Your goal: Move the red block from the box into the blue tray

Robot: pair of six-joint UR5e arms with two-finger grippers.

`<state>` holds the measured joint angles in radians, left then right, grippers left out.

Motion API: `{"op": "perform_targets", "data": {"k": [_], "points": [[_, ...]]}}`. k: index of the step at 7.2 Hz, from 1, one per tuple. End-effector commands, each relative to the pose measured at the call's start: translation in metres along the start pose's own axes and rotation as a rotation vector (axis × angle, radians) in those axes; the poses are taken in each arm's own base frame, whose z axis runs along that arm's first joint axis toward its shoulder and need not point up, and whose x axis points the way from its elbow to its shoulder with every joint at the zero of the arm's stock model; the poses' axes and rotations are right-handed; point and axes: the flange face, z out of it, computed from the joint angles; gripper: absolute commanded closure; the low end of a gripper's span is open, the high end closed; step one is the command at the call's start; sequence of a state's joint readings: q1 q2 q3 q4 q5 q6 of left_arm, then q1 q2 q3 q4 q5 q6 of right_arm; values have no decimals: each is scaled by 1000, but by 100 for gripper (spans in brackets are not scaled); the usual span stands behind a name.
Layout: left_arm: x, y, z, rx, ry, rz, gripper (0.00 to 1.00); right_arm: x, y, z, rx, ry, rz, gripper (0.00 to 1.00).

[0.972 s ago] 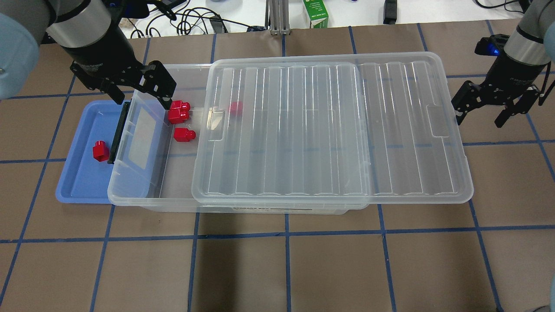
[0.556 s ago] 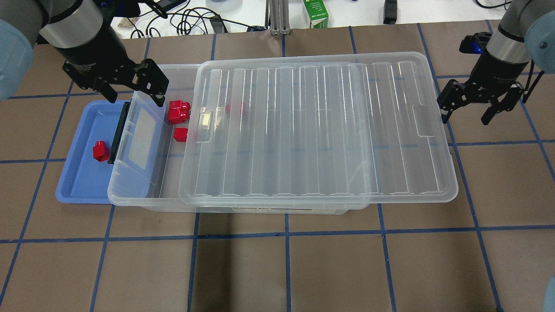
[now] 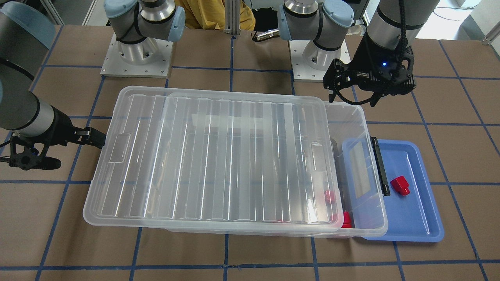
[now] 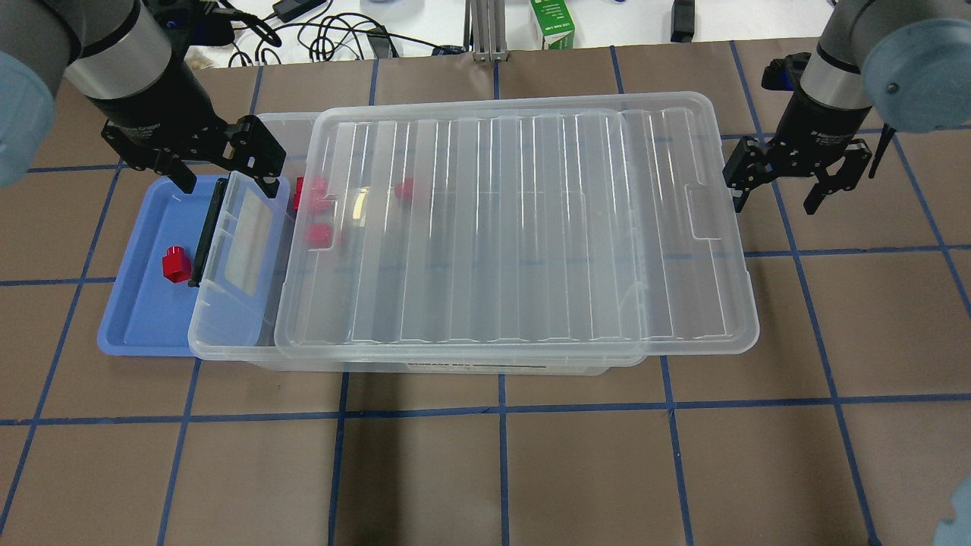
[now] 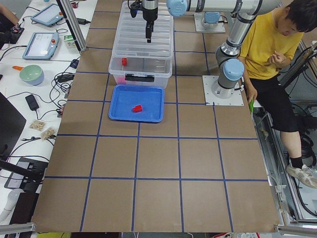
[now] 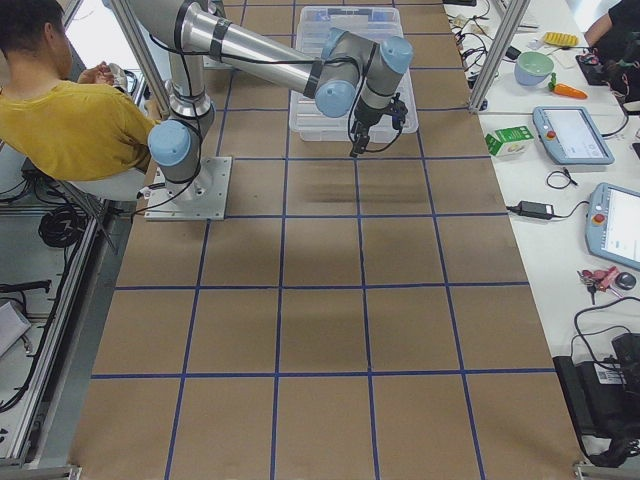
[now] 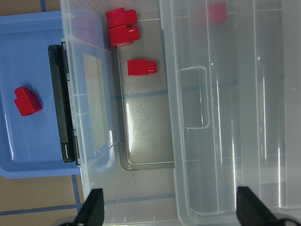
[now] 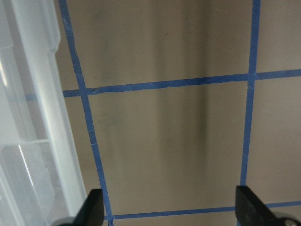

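One glossy red plastic block in shallow blue plastic tray, four more in clear plastic box; ribbed lid leaves narrow gap; my left claw and right claw spread.

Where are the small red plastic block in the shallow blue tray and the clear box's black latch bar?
Small red plastic block [image 4: 176, 264]: overhead exterior view, on its top face.
Black latch bar [image 4: 206, 232]: overhead exterior view, middle of its length.
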<state>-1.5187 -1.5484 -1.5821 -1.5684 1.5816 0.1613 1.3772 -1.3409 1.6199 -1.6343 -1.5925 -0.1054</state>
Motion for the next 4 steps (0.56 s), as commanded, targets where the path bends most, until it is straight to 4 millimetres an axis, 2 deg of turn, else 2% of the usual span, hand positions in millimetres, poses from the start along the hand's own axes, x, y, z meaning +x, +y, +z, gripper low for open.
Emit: {"op": "perform_targets", "data": {"k": [1, 2, 4], "points": [[0, 0, 1, 1, 2, 0, 0, -39, 2, 1, 23, 14, 18, 0], [0, 0, 2, -3, 1, 0, 0, -53, 4, 2, 29, 20, 25, 0], [0, -3, 3, 3, 0, 1, 0, -69, 8, 3, 30, 24, 22, 0]]}}
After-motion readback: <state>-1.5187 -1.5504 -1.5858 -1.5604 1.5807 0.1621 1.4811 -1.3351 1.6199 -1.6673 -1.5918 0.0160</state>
